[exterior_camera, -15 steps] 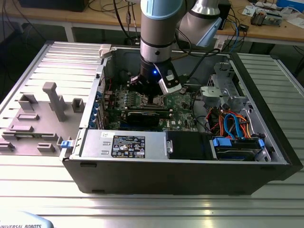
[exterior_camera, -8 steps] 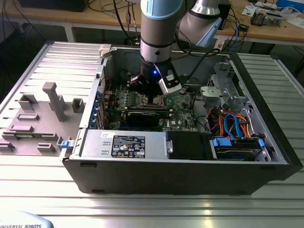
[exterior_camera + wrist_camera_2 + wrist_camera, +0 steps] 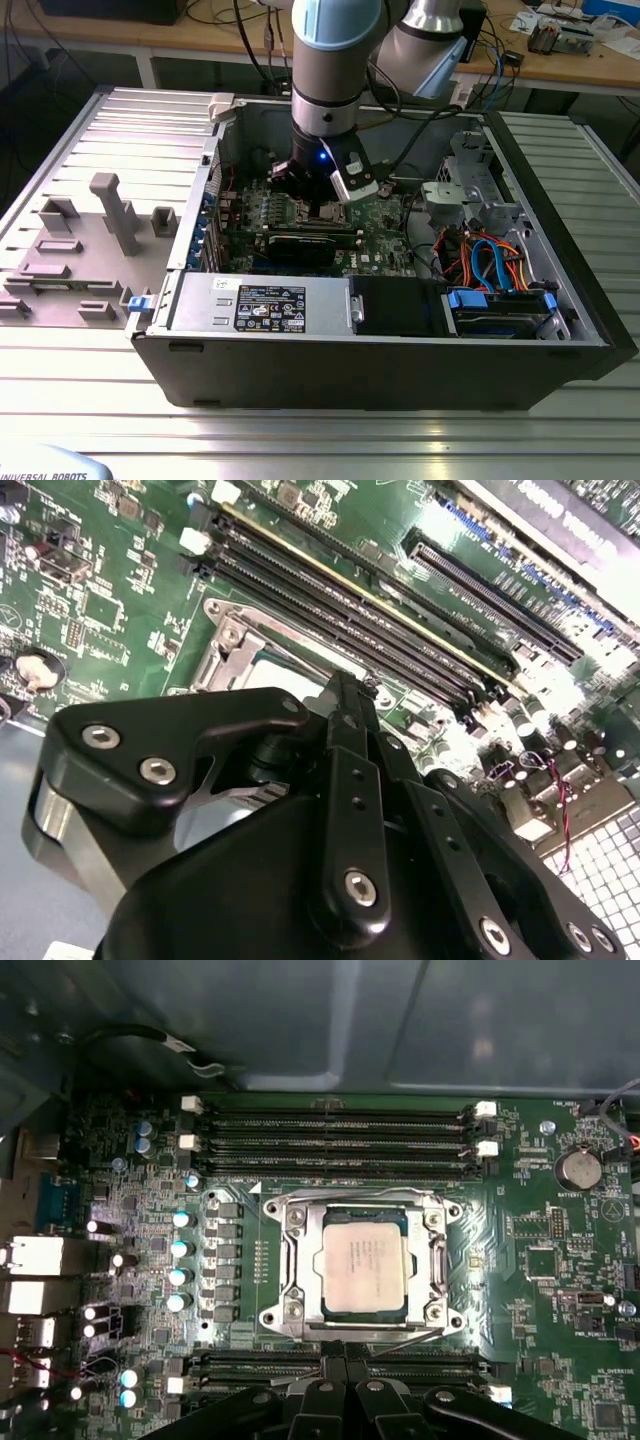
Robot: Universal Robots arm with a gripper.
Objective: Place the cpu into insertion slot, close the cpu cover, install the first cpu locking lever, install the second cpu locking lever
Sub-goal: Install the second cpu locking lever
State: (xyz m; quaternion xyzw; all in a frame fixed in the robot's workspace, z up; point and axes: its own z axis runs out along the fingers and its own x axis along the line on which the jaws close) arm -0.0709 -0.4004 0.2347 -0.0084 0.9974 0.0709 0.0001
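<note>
You have the cpu seated in the insertion slot, and the cpu cover lies shut over it, its silver frame ringing the chip's grey face. A thin locking lever runs along the socket edge nearest your gripper; you can judge that the lever work is what remains, though whether either lever is latched under its hook is not clear from here. The gripper's fingertips are drawn together just short of that socket edge, holding nothing that you can see. The first wrist view gives you the whole socket face-on, with the memory slots beyond it. The second wrist view gives you the gripper from behind, tips closed at the socket's edge. The exterior view places the arm low inside the computer case, with the gripper over the green motherboard.
</note>
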